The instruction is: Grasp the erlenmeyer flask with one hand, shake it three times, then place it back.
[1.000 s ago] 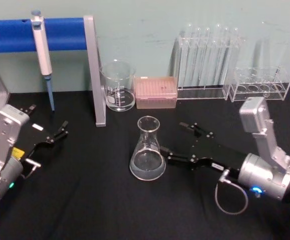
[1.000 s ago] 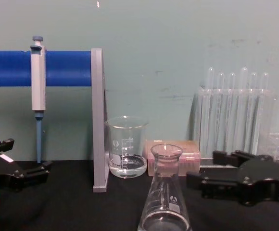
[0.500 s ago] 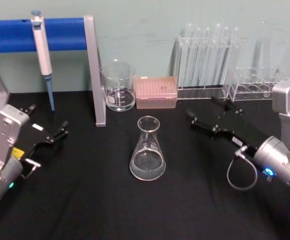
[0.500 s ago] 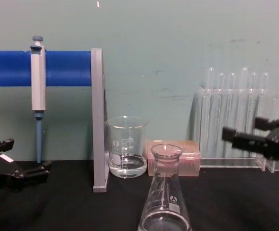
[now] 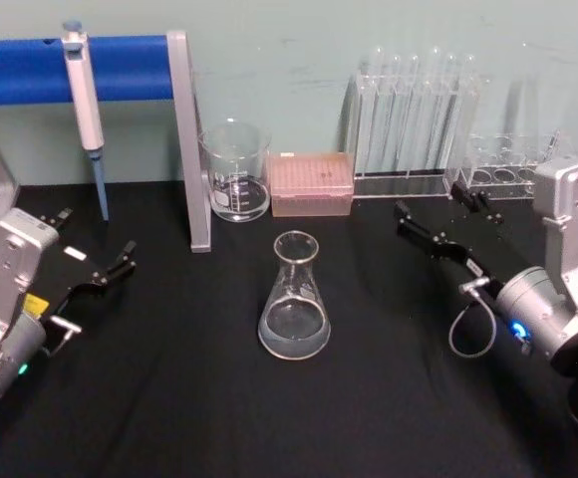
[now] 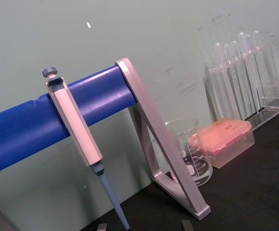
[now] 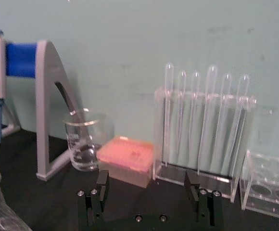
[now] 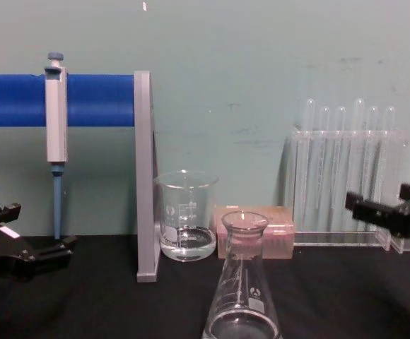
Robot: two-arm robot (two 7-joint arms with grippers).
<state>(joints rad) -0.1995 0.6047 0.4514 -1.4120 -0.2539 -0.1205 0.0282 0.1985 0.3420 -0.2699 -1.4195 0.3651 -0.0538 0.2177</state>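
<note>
While the flask (image 5: 294, 299) stands in the middle of the table (image 5: 169, 398), the right end effector (image 5: 446, 225) sits at the right, fingers apart, holding nothing. Looks finished; next, just park.

Head high, chest low; shared flask (image 5: 294, 299)

Laboratory bench, black tabletop (image 5: 169, 418), test tubes (image 5: 414, 110) in clear rack, glass beaker (image 5: 235, 171), pipette (image 5: 85, 105) on blue stand (image 5: 120, 68)

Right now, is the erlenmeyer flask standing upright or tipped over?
Upright: the erlenmeyer flask rests on its wide base on the black table, neck up, untouched by either pincer.
</note>
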